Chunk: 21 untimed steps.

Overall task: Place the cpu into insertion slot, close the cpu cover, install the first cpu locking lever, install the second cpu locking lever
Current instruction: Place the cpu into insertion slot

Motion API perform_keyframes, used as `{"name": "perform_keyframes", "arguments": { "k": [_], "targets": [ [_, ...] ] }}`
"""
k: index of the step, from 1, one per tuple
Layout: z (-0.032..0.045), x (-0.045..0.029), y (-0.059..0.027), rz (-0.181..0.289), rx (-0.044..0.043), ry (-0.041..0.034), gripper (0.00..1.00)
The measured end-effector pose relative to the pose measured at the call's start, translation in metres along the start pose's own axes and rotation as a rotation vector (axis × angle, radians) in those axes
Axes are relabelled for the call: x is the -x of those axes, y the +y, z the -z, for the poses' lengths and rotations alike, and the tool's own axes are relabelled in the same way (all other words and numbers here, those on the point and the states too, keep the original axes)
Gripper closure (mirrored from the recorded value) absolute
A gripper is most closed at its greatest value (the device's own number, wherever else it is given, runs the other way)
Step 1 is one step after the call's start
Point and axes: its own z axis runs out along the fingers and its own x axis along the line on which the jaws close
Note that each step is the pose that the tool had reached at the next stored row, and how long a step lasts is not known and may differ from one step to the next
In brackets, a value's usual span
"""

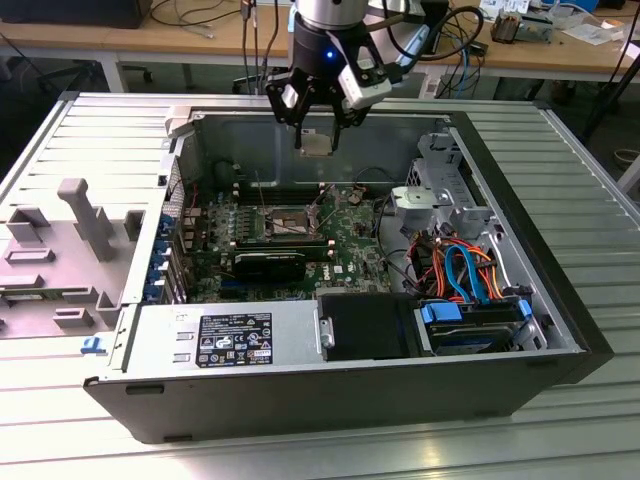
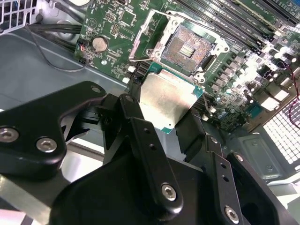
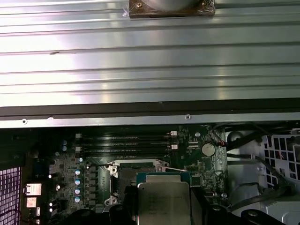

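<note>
Hand: the gripper (image 1: pixel 318 132) is pinching the cpu (image 2: pixel 168 96) by two side edges.
Place: it is hanging in the air, apart from the insertion slot (image 2: pixel 192 49).
Feel: it is looking light, stiff, slippery and easily hurt; edges seem safest.

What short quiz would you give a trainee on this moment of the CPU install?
1. True or false: the cpu already sits in the insertion slot.
2. What is the gripper shut on? A) a memory stick B) the cpu C) a screwdriver
3. Fill in: in the exterior view, the gripper hangs ___ the open computer case.

Key: 1 false, as the slot lies bare and the chip is held clear of it; 2 B; 3 above.
</note>
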Motion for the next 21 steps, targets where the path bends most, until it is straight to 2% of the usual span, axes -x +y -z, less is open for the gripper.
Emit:
{"name": "perform_keyframes", "arguments": {
  "k": [21],
  "targets": [
    [-0.0025,-0.0033,-0.0035,0.000,-0.0001,0.0000,0.46]
  ]
}}
